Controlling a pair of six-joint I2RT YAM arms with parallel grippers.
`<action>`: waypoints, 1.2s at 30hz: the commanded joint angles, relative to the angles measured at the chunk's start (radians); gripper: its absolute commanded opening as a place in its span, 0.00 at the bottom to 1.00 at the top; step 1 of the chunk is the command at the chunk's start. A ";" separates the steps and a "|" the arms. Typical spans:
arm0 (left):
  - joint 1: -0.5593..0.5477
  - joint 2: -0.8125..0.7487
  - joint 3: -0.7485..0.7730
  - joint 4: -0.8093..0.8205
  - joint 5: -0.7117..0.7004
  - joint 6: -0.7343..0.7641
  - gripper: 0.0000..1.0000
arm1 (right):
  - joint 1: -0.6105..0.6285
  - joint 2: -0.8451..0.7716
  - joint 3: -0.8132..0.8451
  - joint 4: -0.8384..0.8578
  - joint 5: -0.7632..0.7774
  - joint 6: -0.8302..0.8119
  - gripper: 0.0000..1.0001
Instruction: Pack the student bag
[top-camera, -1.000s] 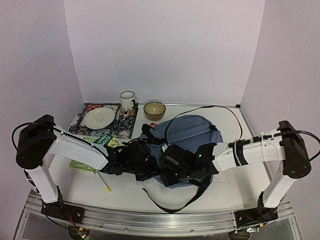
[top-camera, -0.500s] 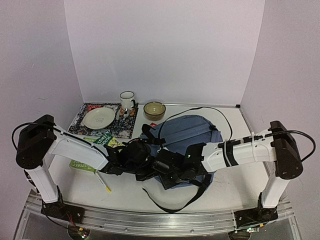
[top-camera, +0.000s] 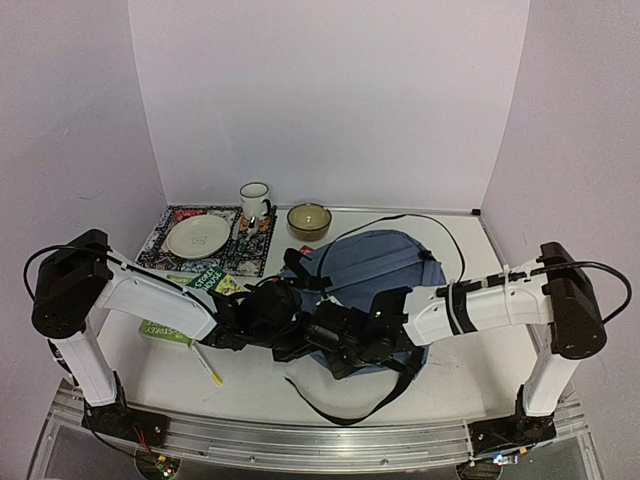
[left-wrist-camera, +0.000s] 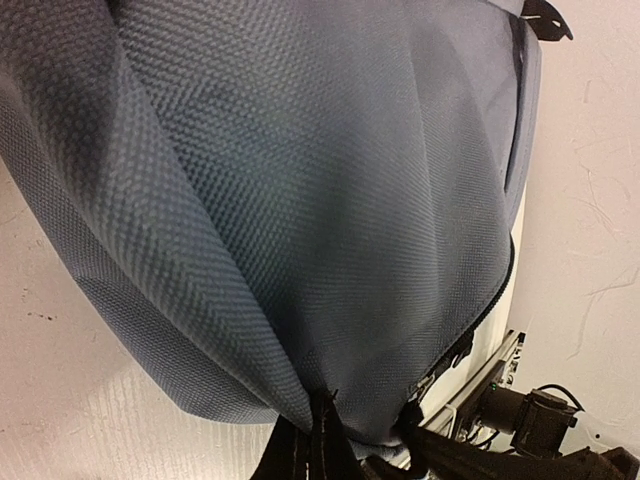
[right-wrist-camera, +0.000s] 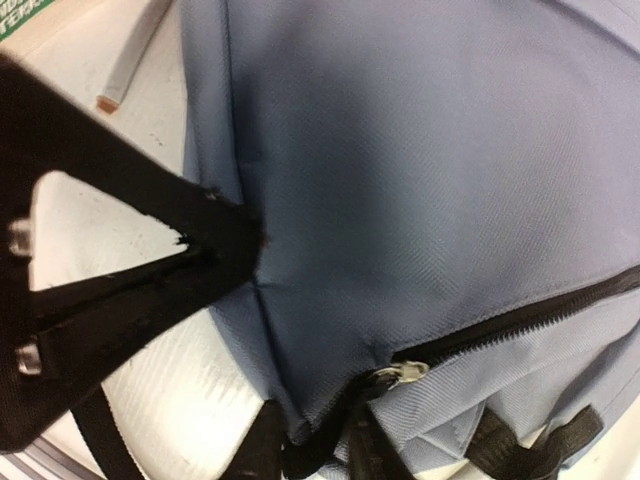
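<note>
Barely begun: left end effector (left-wrist-camera: 355, 445) pinches the bag (top-camera: 380, 260); right end effector (right-wrist-camera: 312, 445), cannot tell; book (top-camera: 212, 280) and pen (top-camera: 207, 365) lie outside.

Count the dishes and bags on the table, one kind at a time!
Mug: 1
Bowl: 1
Plate: 1
Backpack: 1
Total: 4

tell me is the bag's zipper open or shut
Shut where visible: the zipper teeth on the student bag mesh from the pull onward; the rest is hidden.
</note>
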 joint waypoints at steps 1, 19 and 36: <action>-0.002 -0.051 0.013 0.034 -0.002 -0.001 0.00 | -0.001 -0.023 0.010 -0.112 0.055 -0.001 0.06; 0.003 -0.025 -0.030 0.026 -0.022 0.025 0.00 | -0.096 -0.140 -0.032 -0.108 -0.087 -0.077 0.02; 0.003 -0.060 -0.083 0.021 -0.035 0.023 0.00 | -0.243 -0.183 -0.129 -0.076 -0.019 -0.107 0.00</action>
